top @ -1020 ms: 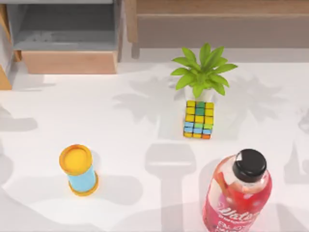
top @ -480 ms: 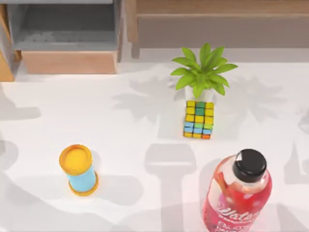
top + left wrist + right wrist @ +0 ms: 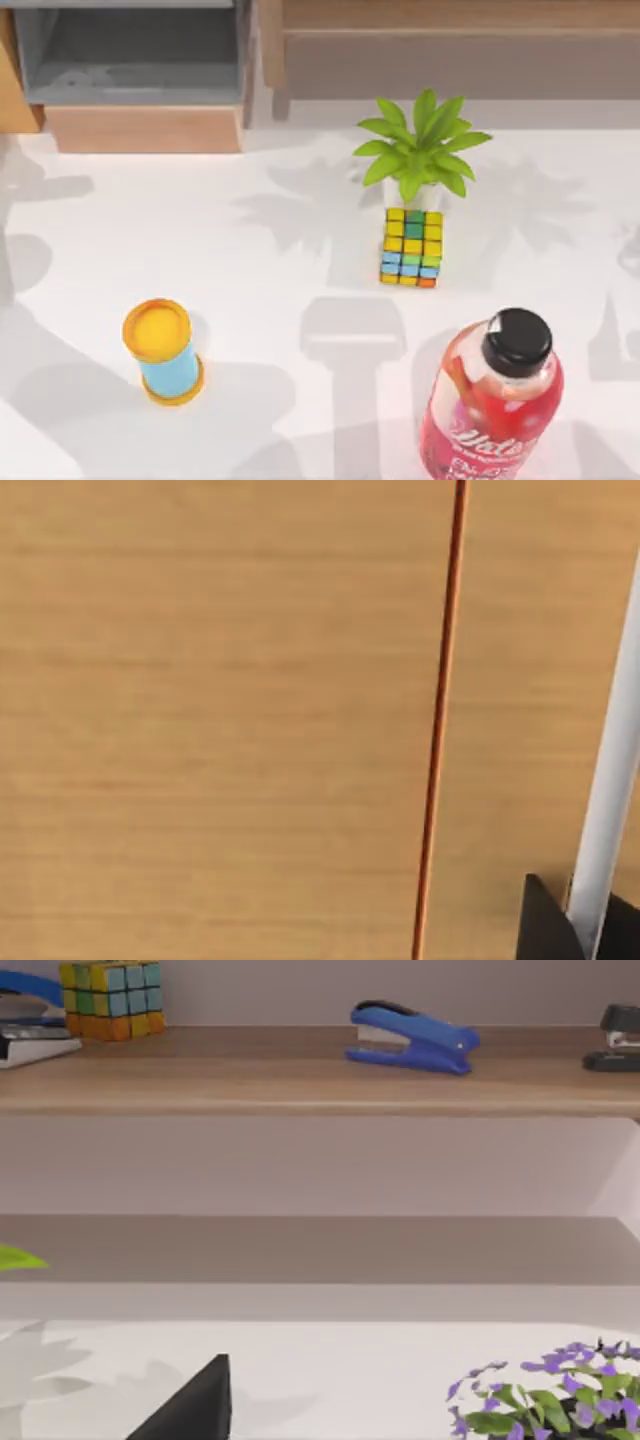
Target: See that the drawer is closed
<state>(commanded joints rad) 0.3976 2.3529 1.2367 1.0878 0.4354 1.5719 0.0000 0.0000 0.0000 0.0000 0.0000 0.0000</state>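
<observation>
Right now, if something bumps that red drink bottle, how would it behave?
The bottle stands upright, tall and narrow at its black cap, so it may well tip. It looks full of red liquid, so probably heavy. On its round side it would likely roll.

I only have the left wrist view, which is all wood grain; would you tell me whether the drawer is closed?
Observer: Yes. In the top view the drawer stands pushed in, its wooden front at the far left edge.
Operator: Is anything inside it?
Observer: I can't tell, it's shut.
Operator: What stands nearest its front?
Observer: A yellow-lidded blue canister, well clear of it.
</observation>
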